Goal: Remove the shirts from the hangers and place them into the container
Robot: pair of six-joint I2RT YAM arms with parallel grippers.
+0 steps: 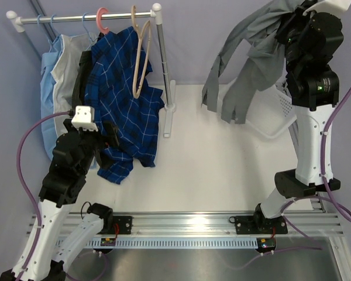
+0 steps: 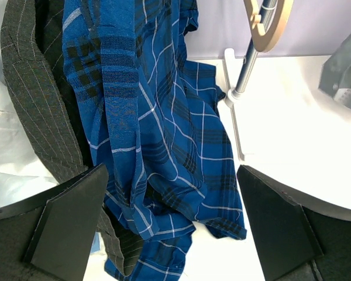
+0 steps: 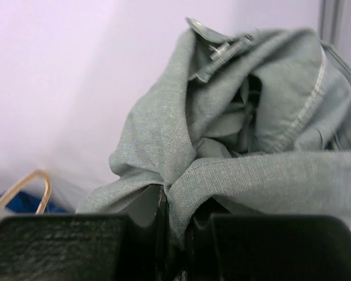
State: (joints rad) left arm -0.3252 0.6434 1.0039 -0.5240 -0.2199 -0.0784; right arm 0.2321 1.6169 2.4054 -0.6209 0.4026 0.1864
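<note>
Currently held: the grey shirt is pinched by a bunched fold between the right fingers, which are pressed almost together on the cloth.
Grey shirt position: it is lifted high at the right, with its sleeves and tails dangling above and to the left of the basket, which is partly hidden behind it.
Plaid shirt: the plaid shirt is hung under the pink hanger on the rail, and its hem is trailed on the worktop.
Left fingers: the left fingers are spread wide and empty, pointed at the plaid cloth.
Tan hanger: the tan hanger is left bare on the rail, just in front of the plaid shirt.
Risk, drop: if the cloth is released here, the dangling sleeves are likely to be left over the rim or on the worktop.
Risk, slip: only a small fold is gripped, so the shirt may be lost early.
Risk, wrong cloth: the pinstriped shirt is touching the plaid one and could be caught too.
Risk, snag: the tan hanger could be dragged along.
</note>
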